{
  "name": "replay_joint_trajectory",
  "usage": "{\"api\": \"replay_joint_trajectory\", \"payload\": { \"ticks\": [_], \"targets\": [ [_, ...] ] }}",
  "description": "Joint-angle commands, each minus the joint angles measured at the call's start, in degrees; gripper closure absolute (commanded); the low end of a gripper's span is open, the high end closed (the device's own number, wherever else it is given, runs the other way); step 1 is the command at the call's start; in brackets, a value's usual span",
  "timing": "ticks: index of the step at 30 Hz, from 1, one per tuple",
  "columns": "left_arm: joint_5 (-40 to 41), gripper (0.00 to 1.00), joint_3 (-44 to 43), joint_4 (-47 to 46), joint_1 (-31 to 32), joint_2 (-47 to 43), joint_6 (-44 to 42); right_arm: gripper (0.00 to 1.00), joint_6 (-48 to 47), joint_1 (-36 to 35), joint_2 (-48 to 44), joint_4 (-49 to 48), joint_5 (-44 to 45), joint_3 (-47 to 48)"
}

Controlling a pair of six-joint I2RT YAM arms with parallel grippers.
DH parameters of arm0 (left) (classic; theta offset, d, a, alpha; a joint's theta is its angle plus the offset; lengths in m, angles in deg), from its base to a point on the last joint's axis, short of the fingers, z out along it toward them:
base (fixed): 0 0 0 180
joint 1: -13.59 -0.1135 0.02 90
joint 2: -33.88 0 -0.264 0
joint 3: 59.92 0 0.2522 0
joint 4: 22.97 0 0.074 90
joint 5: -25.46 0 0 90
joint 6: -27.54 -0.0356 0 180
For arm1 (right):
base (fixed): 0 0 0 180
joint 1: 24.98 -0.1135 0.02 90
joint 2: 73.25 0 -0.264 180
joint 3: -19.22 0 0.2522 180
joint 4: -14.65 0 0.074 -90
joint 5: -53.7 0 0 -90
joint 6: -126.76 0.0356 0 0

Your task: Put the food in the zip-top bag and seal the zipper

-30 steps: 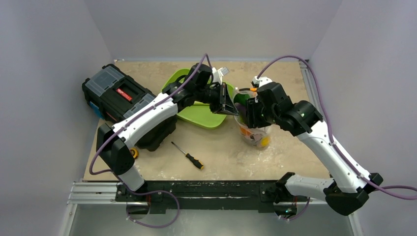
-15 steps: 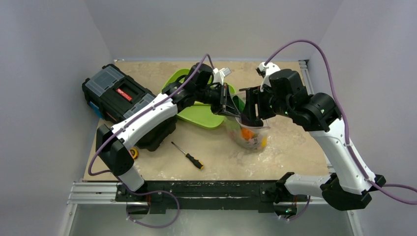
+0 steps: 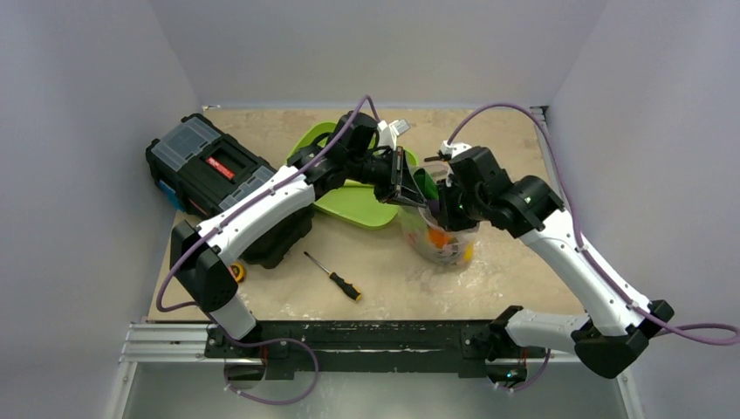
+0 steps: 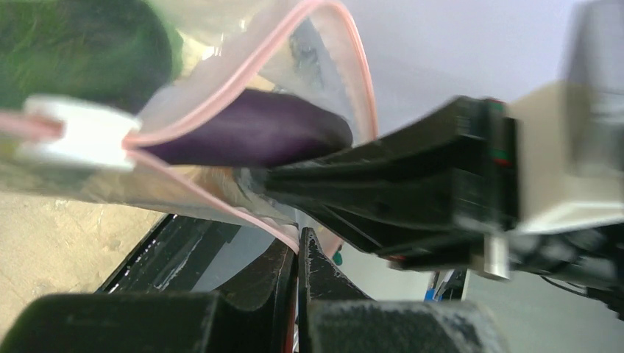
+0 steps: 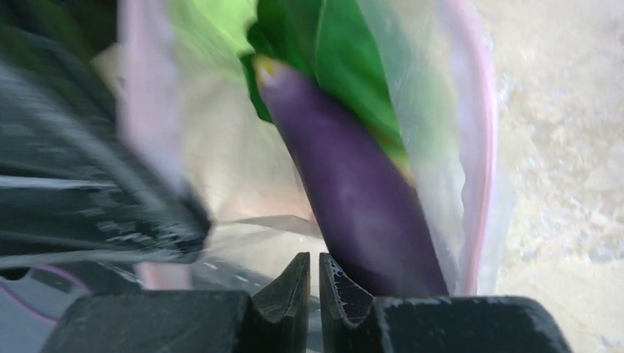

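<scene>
The table (image 3: 515,271) is carrying the lime-green tray (image 3: 353,208) and, just right of it, your zip-top bag (image 3: 447,249), mouth up, with food (image 3: 439,237) showing inside. Your left gripper (image 4: 298,246) is pinching the bag's pink-edged rim. Your right gripper (image 5: 314,268) is sitting at the mouth, fingers almost pressed together, beside the purple eggplant (image 5: 346,184).
</scene>
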Motion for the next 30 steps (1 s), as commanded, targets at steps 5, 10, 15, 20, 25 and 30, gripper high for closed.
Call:
{"api": "replay_joint_trajectory", "payload": {
  "ticks": [5,10,15,20,25,30],
  "targets": [
    [-2.3,1.0,-2.8,-3.3,0.2,-2.3,1.3,0.9,3.6,0.2,-1.5,2.1,12.6,-5.1],
    [-2.4,1.0,-2.8,-3.4,0.2,-2.6,1.5,0.83,1.8,0.2,-1.7,-1.1,1.8,3.9],
    [-2.4,1.0,-3.0,-3.6,0.2,-3.0,1.8,0.71,1.4,0.2,1.3,3.3,1.5,15.0],
    [-2.3,1.0,-2.8,-4.3,0.2,-3.1,2.5,0.69,-0.1,0.3,1.1,2.5,2.3,11.2],
    [-2.2,1.0,-2.5,-5.3,0.2,-3.2,3.8,0.71,-0.1,0.2,0.1,0.1,3.3,-0.1],
    [-2.2,1.0,-2.5,-5.6,0.2,-3.4,4.5,0.85,2.1,0.2,3.9,5.0,13.7,-2.1]
  ]
}}
